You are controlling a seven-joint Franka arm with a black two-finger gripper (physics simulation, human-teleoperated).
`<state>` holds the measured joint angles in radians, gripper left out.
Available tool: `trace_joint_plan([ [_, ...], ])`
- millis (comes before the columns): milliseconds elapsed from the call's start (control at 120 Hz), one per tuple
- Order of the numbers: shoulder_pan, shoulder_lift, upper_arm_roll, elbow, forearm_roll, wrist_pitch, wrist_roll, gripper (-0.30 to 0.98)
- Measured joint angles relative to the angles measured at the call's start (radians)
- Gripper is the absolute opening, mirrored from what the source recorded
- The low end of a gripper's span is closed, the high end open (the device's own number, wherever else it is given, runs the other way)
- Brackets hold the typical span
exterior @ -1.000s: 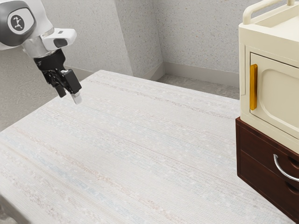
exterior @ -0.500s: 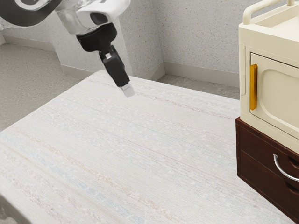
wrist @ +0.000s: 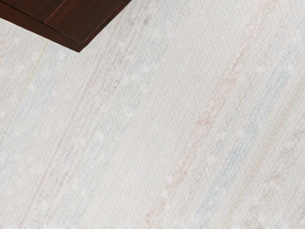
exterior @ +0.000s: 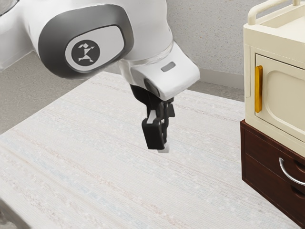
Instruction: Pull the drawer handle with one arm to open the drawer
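The black gripper hangs over the middle of the table in the exterior view, pointing down; how its jaws stand cannot be made out. Well apart from it, towards the exterior view's right, stands the dark brown drawer unit. A curved silver handle is on its front, cut off by the picture's edge. The visible drawer fronts look flush with the unit. In the wrist view, a corner of the brown drawer unit appears over the pale table surface.
A cream cabinet with a yellow-orange door handle rests on top of the drawer unit. Pale, faintly striped cloth-like texture covers the table. Grey speckled walls stand behind.
Across the exterior view my arm has swung from the upper left to over the table's middle, and my hand has turned and come nearer the drawer unit. The drawer unit has not moved.
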<state>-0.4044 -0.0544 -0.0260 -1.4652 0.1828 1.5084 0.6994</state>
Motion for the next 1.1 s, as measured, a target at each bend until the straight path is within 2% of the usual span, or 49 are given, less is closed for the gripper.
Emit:
trace_joint_plan([
  [67, 0.043, 0.000, -0.054, -0.036, 0.055, 0.040, 0.024, 0.69],
  [183, 0.017, 0.000, -0.076, -0.060, 0.102, 0.088, 0.046, 0.69],
  [417, 0.005, 0.007, -0.099, -0.108, 0.120, 0.132, 0.066, 0.69],
  [625, 0.031, 0.011, -0.193, -0.108, 0.142, 0.145, 0.083, 0.69],
  [917, -0.116, 0.052, -0.219, -0.089, 0.194, 0.158, 0.099, 0.69],
  [1100, -0.189, 0.084, -0.218, -0.093, 0.214, 0.219, 0.104, 0.69],
])
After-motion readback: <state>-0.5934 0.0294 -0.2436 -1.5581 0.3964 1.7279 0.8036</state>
